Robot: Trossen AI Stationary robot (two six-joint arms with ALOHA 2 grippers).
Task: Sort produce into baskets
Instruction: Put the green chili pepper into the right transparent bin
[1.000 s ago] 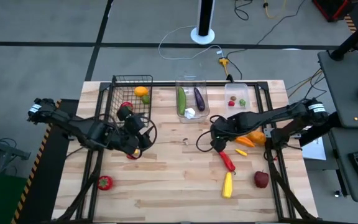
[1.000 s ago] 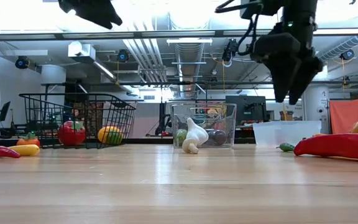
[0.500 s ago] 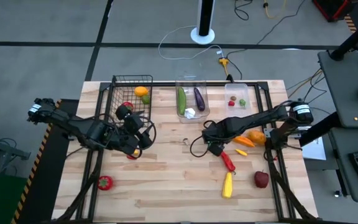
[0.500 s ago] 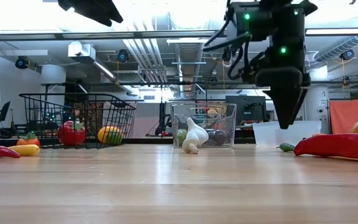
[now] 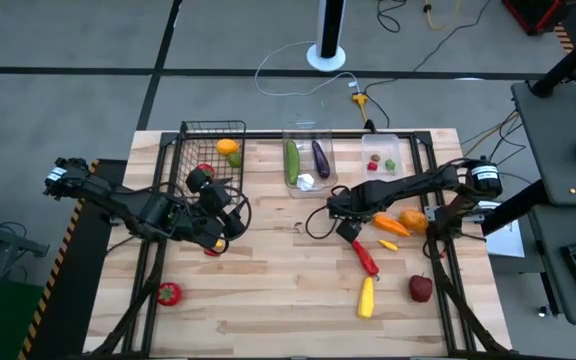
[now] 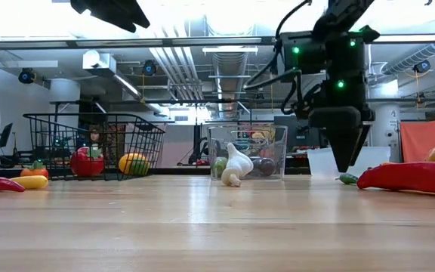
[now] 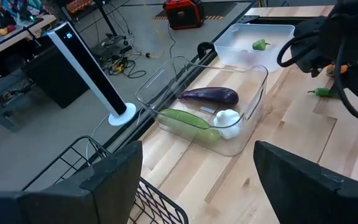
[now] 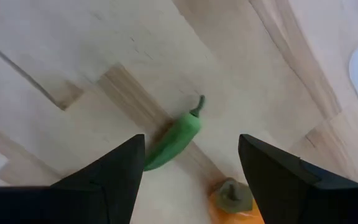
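My right gripper [image 8: 191,138] points down, open, just above the table, one finger on each side of a small green chili pepper [image 8: 178,140] that lies flat on the wood. The fingers do not touch it. In the low view the gripper [image 6: 346,162] hangs over the pepper [image 6: 347,179]. My left gripper [image 7: 197,162] waits open and empty, raised beside the black wire basket [image 5: 213,150]. The taller clear bin [image 5: 308,182] holds a cucumber, an eggplant and a garlic; the shallow clear bin [image 5: 396,145] holds small red and green pieces.
A long red pepper [image 5: 365,257], a yellow pepper [image 5: 367,297], a red apple [image 5: 421,288] and an orange pepper [image 5: 408,220] lie near my right gripper. A red fruit [image 5: 169,293] sits at the near left. Bare wood lies in the table's middle and near side.
My right gripper has come down from well above the table to just over the small green pepper, and its wrist has rolled a little. My left gripper has kept still.
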